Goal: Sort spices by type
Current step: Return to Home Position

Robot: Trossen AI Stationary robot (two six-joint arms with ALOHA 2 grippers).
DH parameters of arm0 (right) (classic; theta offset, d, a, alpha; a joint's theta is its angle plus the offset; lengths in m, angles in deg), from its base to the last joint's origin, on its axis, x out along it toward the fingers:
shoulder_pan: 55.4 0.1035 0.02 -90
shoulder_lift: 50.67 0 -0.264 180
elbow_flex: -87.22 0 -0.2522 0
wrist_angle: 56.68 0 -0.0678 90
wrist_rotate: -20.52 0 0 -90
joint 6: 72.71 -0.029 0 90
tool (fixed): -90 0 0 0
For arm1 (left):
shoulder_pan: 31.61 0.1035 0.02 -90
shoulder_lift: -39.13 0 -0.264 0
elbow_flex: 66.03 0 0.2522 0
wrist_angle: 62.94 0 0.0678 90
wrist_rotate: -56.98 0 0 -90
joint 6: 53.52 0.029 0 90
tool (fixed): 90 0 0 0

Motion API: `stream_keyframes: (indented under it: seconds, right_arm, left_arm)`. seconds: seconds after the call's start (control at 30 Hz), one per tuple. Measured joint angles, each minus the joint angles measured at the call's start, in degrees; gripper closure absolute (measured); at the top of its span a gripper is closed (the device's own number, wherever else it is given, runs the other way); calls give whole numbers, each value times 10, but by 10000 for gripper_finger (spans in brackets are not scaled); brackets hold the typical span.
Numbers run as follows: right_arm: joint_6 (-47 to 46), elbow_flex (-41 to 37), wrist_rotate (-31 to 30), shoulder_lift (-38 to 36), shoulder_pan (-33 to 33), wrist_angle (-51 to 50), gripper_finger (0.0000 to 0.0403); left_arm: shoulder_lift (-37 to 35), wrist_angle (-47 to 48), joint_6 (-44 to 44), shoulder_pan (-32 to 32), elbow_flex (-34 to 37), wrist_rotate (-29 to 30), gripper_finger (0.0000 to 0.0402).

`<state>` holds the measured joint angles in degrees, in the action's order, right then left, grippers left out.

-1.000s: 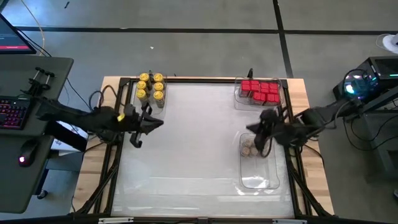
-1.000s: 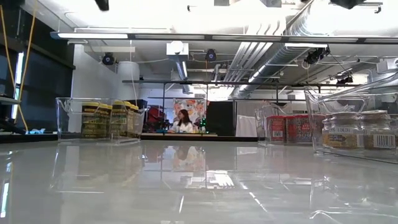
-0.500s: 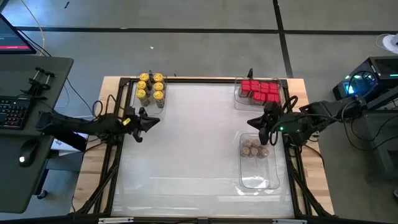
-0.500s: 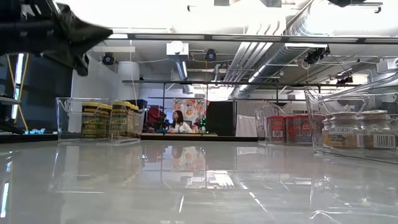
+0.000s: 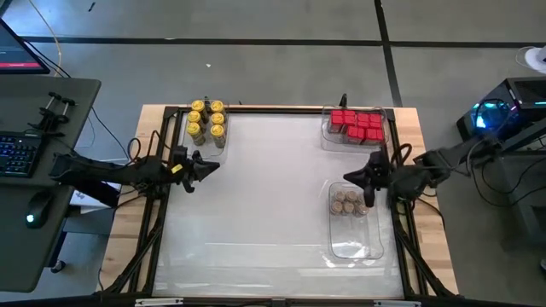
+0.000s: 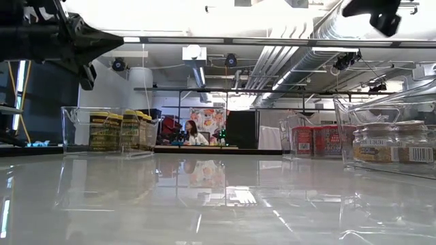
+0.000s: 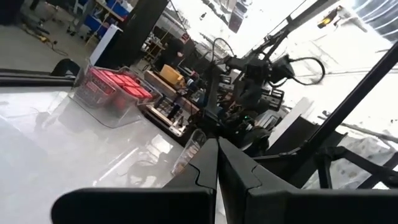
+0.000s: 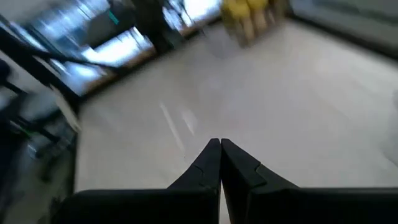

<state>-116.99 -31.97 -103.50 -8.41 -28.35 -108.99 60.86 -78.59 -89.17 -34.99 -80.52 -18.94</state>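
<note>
Yellow-lidded jars (image 5: 206,118) stand in a clear tray at the far left corner and also show in the low view (image 6: 119,131). Red square-topped boxes (image 5: 357,124) fill a tray at the far right. Brown-lidded jars (image 5: 347,202) stand in the far end of a long clear tray on the right. My left gripper (image 5: 203,165) hovers shut near the table's left edge, just on the near side of the yellow jars, its fingers closed together (image 7: 217,152). My right gripper (image 5: 354,176) hovers shut over the far end of the brown-jar tray, holding nothing (image 8: 219,149).
The white table top (image 5: 264,196) lies bare between the trays. The near end of the long tray (image 5: 357,243) holds nothing. A dark frame (image 5: 153,213) runs along the table's sides. A desk with a keyboard (image 5: 17,158) stands beyond the left edge. A person (image 6: 193,133) sits far behind.
My right gripper has barely moved, staying over the far end of the brown-jar tray. My left gripper has drawn back slightly toward the left edge and come into the low view at its top left.
</note>
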Motion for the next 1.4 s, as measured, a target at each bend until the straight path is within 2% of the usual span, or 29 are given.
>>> stream_keyframes:
  seconds: [0.1, 0.2, 0.33, 0.5, 0.6, 0.7, 0.9, 1.2, 1.4]
  right_arm:
    - [95, -83, 27, -53, -40, 173, 403]
    - [185, -143, 105, -96, -109, 290, 403]
    - [244, -193, 169, -152, -191, 300, 403]
    - [260, -267, 238, -241, -235, 301, 403]
    - [235, -320, 242, -294, -237, 313, 403]
    - [221, -373, 243, -335, -237, 370, 403]
    - [219, -454, 257, -377, -236, 493, 403]
    - [237, -465, 247, -381, -237, 406, 403]
    - [238, -465, 253, -378, -237, 405, 403]
  left_arm:
    - [0, 0, 11, 0, 0, 0, 401]
    - [0, 0, 19, 0, 0, 0, 402]
    - [0, 0, 14, 0, 0, 0, 402]
    - [0, 1, 14, 0, 0, 0, 402]
    - [0, 1, 14, 0, 0, 0, 402]
    - [0, 1, 14, 0, 0, 0, 402]
    - [0, 1, 14, 0, 0, 0, 402]
    - [0, 2, 14, 0, 0, 0, 402]
    - [-21, 44, 13, 0, -1, 0, 401]
